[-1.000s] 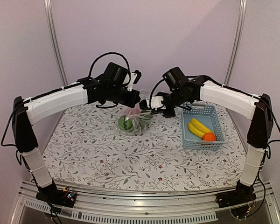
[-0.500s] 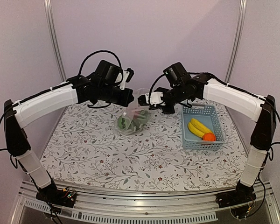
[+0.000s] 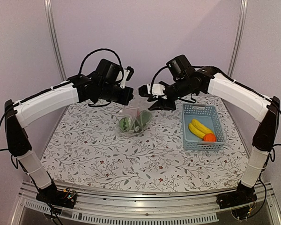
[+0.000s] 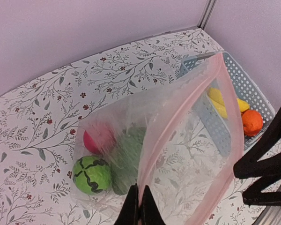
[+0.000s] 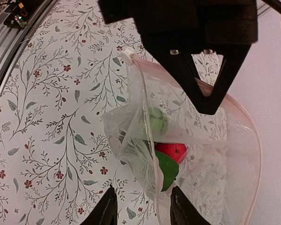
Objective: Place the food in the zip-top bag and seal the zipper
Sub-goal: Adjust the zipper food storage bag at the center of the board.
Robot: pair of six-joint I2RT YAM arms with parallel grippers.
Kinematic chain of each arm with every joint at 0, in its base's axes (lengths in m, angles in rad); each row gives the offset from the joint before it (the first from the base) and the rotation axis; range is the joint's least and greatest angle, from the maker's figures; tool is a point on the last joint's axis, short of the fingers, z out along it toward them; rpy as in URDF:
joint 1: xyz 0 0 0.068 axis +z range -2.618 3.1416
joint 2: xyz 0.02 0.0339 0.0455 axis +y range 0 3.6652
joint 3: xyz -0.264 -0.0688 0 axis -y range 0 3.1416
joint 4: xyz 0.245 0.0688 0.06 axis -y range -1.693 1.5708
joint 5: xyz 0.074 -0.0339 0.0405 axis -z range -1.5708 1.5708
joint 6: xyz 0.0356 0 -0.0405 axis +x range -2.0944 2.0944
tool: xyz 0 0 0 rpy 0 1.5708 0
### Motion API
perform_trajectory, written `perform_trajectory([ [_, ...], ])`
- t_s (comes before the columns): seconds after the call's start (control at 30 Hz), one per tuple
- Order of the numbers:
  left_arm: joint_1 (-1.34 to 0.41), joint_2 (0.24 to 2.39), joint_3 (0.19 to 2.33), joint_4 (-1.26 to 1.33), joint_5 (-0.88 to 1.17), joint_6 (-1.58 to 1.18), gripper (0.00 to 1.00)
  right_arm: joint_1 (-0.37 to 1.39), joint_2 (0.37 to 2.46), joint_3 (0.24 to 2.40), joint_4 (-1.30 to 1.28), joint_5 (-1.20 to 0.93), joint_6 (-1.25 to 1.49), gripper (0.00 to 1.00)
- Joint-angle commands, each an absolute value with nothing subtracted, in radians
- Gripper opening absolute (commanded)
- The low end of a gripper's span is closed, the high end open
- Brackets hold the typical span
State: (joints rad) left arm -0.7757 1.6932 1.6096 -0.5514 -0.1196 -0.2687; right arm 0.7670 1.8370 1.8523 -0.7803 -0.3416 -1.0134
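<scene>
Above the floral table (image 3: 84, 145), the clear zip-top bag (image 3: 136, 119) hangs with its mouth gaping, and the light-blue basket (image 3: 219, 121) sits to its right, holding the bananas (image 3: 200, 127) and the orange (image 3: 209, 137). The left gripper (image 4: 136, 212) is clamped on the pink zipper (image 4: 147, 164), while the right gripper (image 5: 145, 209) has its fingers apart around the bag's edge. Inside the bag lie the dark green piece (image 4: 129, 154), the green round one (image 4: 91, 174) and the red apple (image 4: 97, 140).

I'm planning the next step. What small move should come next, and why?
Probably swing the open right hand toward the basket for the bananas: the left hand is shut on the rim of the zip-top bag, holding it up, and the bananas and orange lie outside the bag.
</scene>
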Motion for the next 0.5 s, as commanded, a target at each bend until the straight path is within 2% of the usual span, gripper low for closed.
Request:
perform_trajectory([
  [0.0, -0.751, 1.729, 1.652, -0.523, -0.130, -0.241, 0.00, 0.716, 1.762, 1.846, -0.891, -0.531, -0.904, 0.43],
  [0.13, -0.748, 1.750, 1.670, -0.517, -0.118, -0.235, 0.00, 0.615, 1.670, 1.741, -0.906, -0.639, -0.843, 0.48],
  [0.27, -0.746, 1.749, 1.662, -0.514, -0.130, -0.229, 0.00, 0.444, 1.603, 1.623, -0.889, -0.718, -0.786, 0.48],
  [0.47, -0.746, 1.744, 1.662, -0.521, -0.127, -0.228, 0.00, 0.224, 1.605, 1.506, -0.832, -0.652, -0.631, 0.49],
])
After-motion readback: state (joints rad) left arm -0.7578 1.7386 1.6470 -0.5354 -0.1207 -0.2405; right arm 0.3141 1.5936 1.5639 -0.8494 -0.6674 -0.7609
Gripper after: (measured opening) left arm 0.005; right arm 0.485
